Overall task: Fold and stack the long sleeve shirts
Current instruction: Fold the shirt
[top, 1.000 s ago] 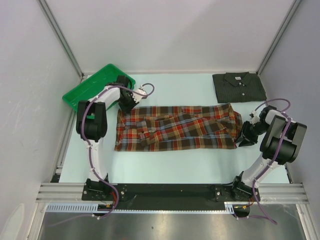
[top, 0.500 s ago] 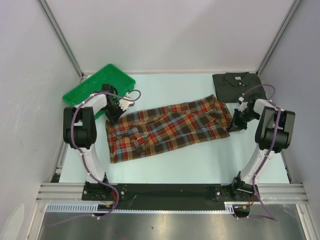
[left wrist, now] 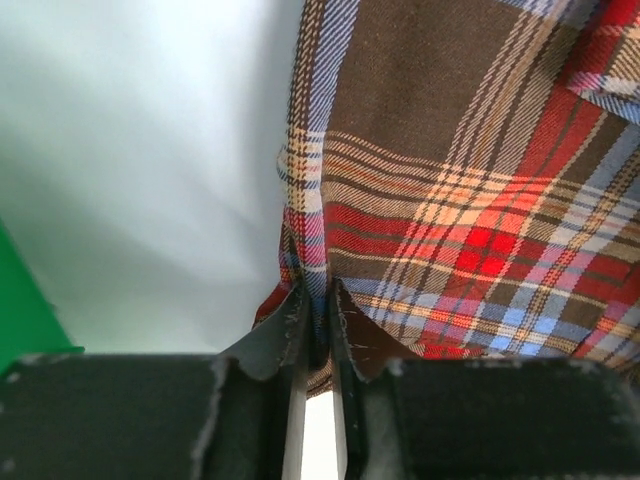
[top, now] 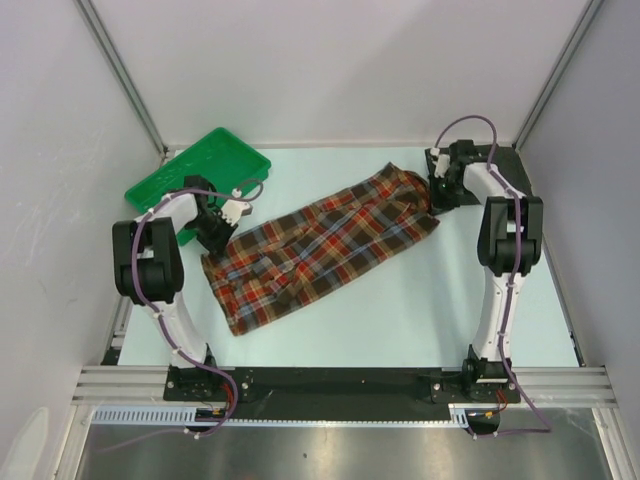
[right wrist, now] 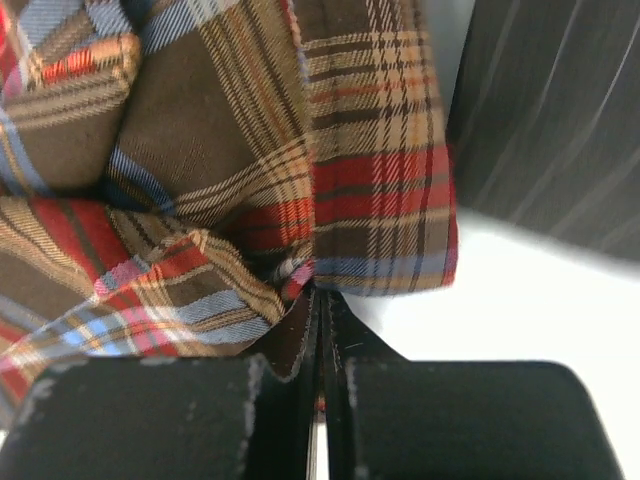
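The red, brown and navy plaid shirt (top: 320, 245) lies as a long folded strip, slanting across the table from near left to far right. My left gripper (top: 213, 238) is shut on its left end, and the plaid cloth is pinched between the fingers (left wrist: 317, 295). My right gripper (top: 437, 197) is shut on the far right end, with a bunched fold in its jaws (right wrist: 318, 295). The dark grey shirt (right wrist: 560, 120) lies folded just right of that end. In the top view the right arm covers most of it.
A green tray (top: 200, 170) sits at the far left, just behind the left gripper, and its edge (left wrist: 20, 310) shows in the left wrist view. White walls with metal posts close in the table on three sides.
Both grippers closed on the ends of the plaid shirt. The right end was carried back toward the grey shirt and the left end shifted left, so the strip now lies diagonally.
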Motion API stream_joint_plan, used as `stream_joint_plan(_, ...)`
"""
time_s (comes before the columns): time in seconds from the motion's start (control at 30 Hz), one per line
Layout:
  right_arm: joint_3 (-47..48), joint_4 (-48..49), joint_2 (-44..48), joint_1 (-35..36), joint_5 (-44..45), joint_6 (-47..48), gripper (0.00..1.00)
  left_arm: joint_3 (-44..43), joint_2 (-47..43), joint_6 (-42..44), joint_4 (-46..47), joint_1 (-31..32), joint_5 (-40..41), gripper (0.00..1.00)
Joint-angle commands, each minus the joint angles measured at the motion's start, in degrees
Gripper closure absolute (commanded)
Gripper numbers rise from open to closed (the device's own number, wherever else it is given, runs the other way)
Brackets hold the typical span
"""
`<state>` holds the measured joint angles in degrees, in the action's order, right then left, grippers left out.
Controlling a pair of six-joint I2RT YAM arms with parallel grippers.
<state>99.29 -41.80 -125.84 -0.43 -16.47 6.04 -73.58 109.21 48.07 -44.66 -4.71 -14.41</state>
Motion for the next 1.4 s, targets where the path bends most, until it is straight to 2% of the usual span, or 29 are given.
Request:
stream_joint_plan(0.0,10.55,0.76,-5.79,2.62,6.26,2.13,1.00,1.95,-0.92,-1.32,-4.38,-2.41,-1.23,0.87)
stream_joint_plan(0.13,20.84,1.28,-12.49,4.38,10.75,3.09,1.00,5.20,-2.77,-0.18,-4.47,-3.11,-2.37,0.90)
stream_joint_plan(0.3,42.01,-1.09,-25.12,6.13,13.74,2.93,1.00,7.92,-5.58,0.62,-5.87,-3.02,-6.15,0.88)
stream_joint_plan(0.37,45.37,0.48,-26.73,6.49,14.01,1.96,1.00,9.06,-5.67,0.44,-5.96,-2.94,-6.24,0.88)
stream_joint_plan(0.5,43.10,7.25,-25.42,8.77,15.94,2.74,0.98,11.79,-8.13,0.44,-5.78,-3.02,-7.38,0.84)
stream_joint_plan(0.53,43.10,7.43,-24.03,9.30,16.29,2.83,0.87,12.14,-8.48,0.35,-5.70,-3.02,-7.56,0.81)
stream_joint_plan(0.6,41.62,7.61,-21.65,9.13,16.38,3.01,0.77,12.32,-9.01,-0.26,-5.61,-3.02,-7.73,0.74)
stream_joint_plan(0.63,40.39,8.05,-19.81,8.78,16.38,3.18,0.66,12.23,-9.10,-0.44,-5.61,-3.02,-8.17,0.73)
stream_joint_plan(0.7,37.66,9.63,-14.01,8.34,15.60,4.06,0.63,11.53,-8.93,-1.48,-5.52,-3.02,-8.52,0.72)
stream_joint_plan(0.83,29.42,9.20,-5.04,8.16,12.70,3.45,0.41,9.95,-7.43,-3.25,-5.00,-3.02,-9.14,0.66)
stream_joint_plan(0.93,24.57,5.61,0.23,7.55,8.92,-0.22,0.39,8.28,-6.99,-4.65,-5.08,-2.94,-10.37,0.60)
stream_joint_plan(1.1,12.09,1.20,3.32,3.95,-5.22,-8.32,0.41,6.87,-7.96,-4.75,-4.64,-2.94,-11.16,0.51)
stream_joint_plan(1.17,5.52,3.30,4.37,3.68,-9.87,-10.69,0.41,6.61,-8.57,-4.74,-4.55,-2.85,-11.34,0.45)
stream_joint_plan(1.37,-1.02,7.08,2.89,5.87,-19.37,-15.79,0.40,6.08,-11.03,-4.92,-4.82,-2.94,-6.69,0.36)
